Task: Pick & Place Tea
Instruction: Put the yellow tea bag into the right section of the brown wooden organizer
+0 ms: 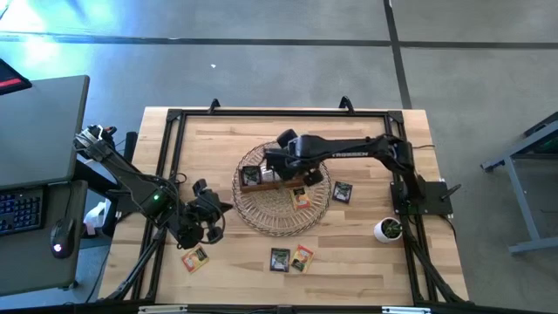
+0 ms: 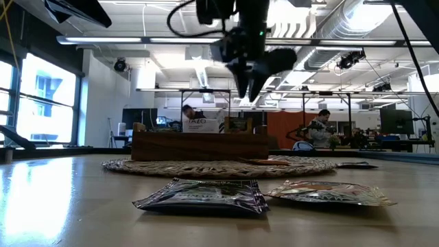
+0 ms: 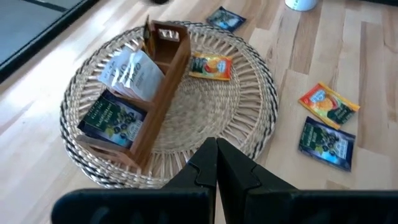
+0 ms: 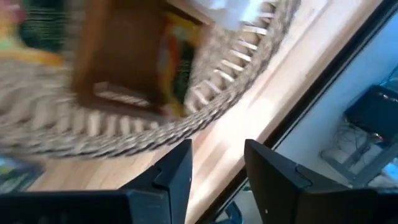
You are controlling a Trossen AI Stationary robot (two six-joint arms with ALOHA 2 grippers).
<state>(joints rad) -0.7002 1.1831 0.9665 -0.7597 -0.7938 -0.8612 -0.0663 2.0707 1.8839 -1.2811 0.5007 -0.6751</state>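
Observation:
A brown wooden tray (image 1: 266, 177) stands on the round wicker basket (image 1: 281, 209) at mid table. It holds a white tea sachet (image 3: 134, 71), a dark blue one (image 3: 115, 118) and an orange one (image 4: 177, 62). My right gripper (image 4: 217, 168) hangs open above the tray's far end (image 1: 275, 161), nothing between its fingers. Another orange sachet (image 1: 302, 199) lies flat on the basket, and a dark one (image 1: 342, 192) lies on the table to the basket's right. Three more (image 1: 194, 258) (image 1: 279, 259) (image 1: 302, 258) lie near the front edge. My left gripper (image 1: 209, 218) hovers shut, left of the basket.
A small white pot with a plant (image 1: 388, 229) stands at the right, near the right arm's base. Black frame rails (image 1: 166, 174) run round the table top. A desk with a keyboard (image 1: 19, 209) lies beyond the left edge.

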